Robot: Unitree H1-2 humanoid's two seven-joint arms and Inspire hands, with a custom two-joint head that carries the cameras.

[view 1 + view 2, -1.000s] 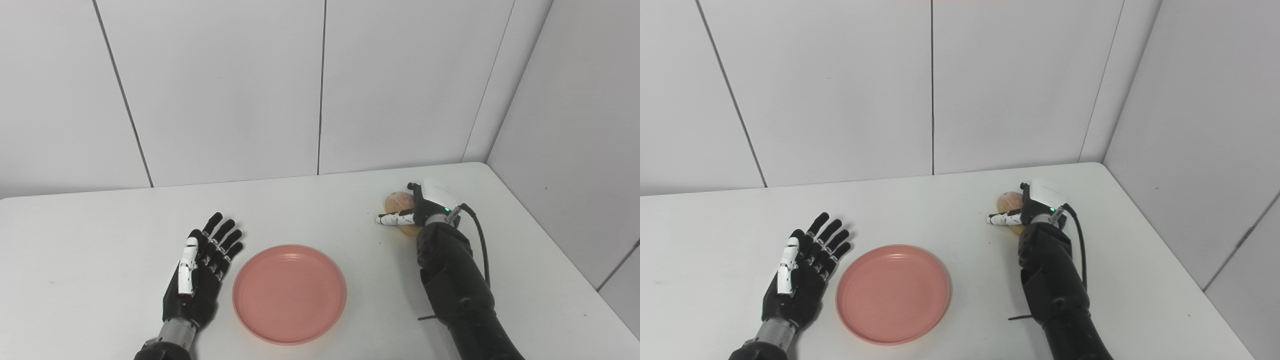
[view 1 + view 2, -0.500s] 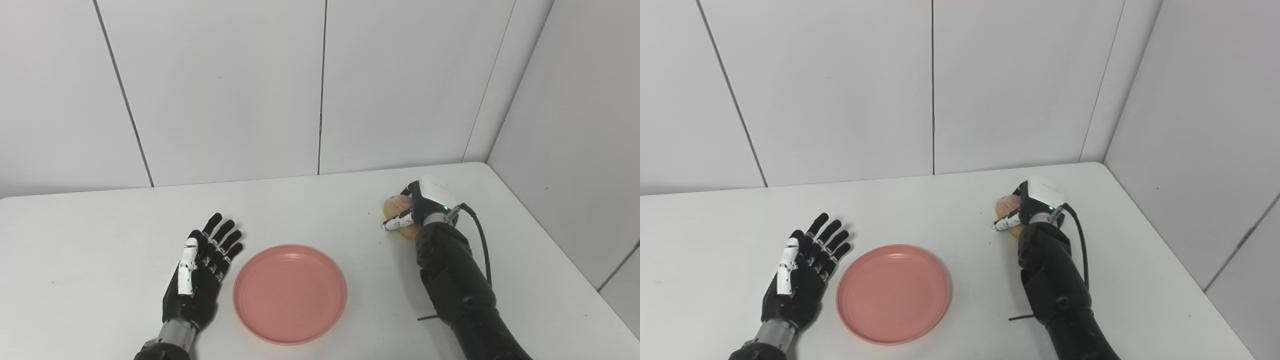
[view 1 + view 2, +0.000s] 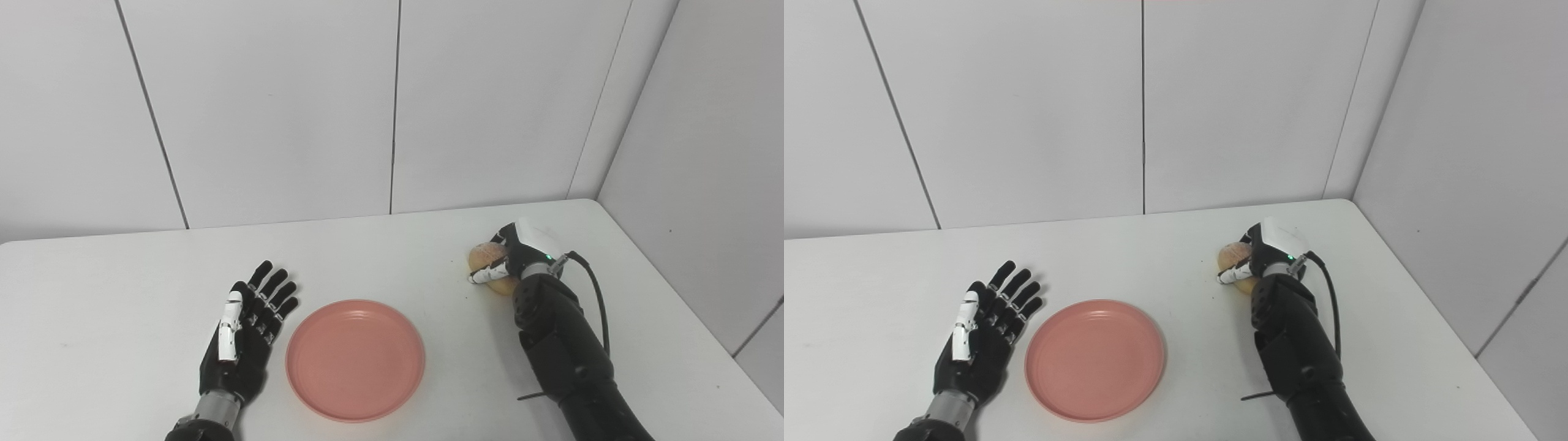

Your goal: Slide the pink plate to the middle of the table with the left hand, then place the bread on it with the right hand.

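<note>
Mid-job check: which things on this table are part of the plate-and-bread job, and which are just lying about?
Part of the job:
- pink plate, empty, beside the left hand
- bread, on the table at the right
- right hand, fingers closed around the bread
- left hand, open, flat on the table

Just lying about:
- nothing loose; only the white table and the wall panels

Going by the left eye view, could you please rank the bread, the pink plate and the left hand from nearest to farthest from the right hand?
1. Bread: in the right hand, whose fingers are closed on it, at the table's right rear.
2. Plate: nearer the front, to the left of the right hand.
3. Left hand: open, palm up, beyond the plate's left edge.
</note>
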